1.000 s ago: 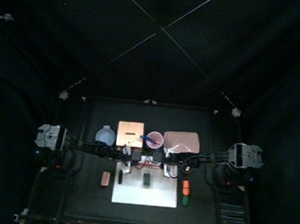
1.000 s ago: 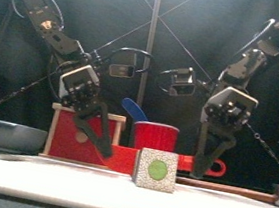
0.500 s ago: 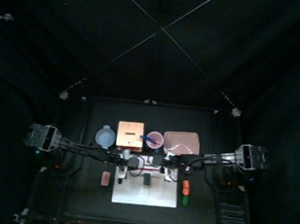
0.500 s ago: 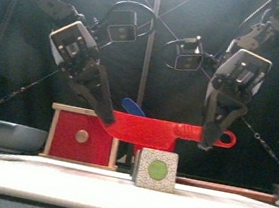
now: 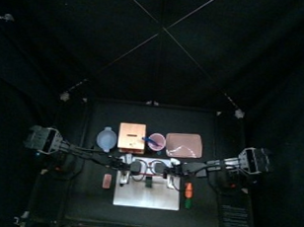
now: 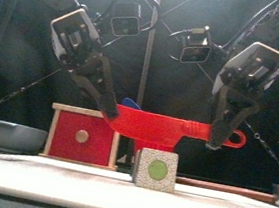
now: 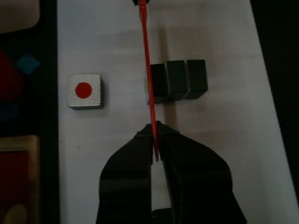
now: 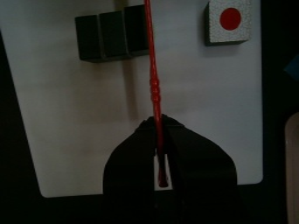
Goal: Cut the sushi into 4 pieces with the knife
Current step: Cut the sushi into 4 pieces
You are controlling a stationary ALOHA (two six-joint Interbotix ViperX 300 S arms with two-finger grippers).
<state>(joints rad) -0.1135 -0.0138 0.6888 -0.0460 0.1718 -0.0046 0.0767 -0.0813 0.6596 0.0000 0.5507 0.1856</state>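
Just changed: red knife (image 6: 165, 129) higher than a moment ago. Was low, down by the sushi roll (image 6: 159, 168). Now well above it. Both arms higher too.
Meaning for the task: most likely getting ready to push down for a cut. One piece already cut off, so three joined pieces still to part.
Left gripper (image 6: 105, 120): squeezed tight on the blade end of the knife.
Right gripper (image 6: 213, 141): squeezed tight on the handle end, next to the loop.
Knife: held like a bridge between the two grippers, nearly level, touching nothing else.
Sushi roll: on the white cutting board (image 6: 34, 177), near the middle, under the knife.
Front view only: the open gap between knife and roll. Also the roll's white end with a green middle, and the wooden box (image 6: 83, 132) behind.
Wrist views only: the roll from above, dark blocks side by side and touching. Knife as a thin red line near one end of the roll, not over its middle. Also the cut-off piece, white with a red dot (image 7: 84, 89), lying on the board apart from the roll.
Top view: too small to tell much.
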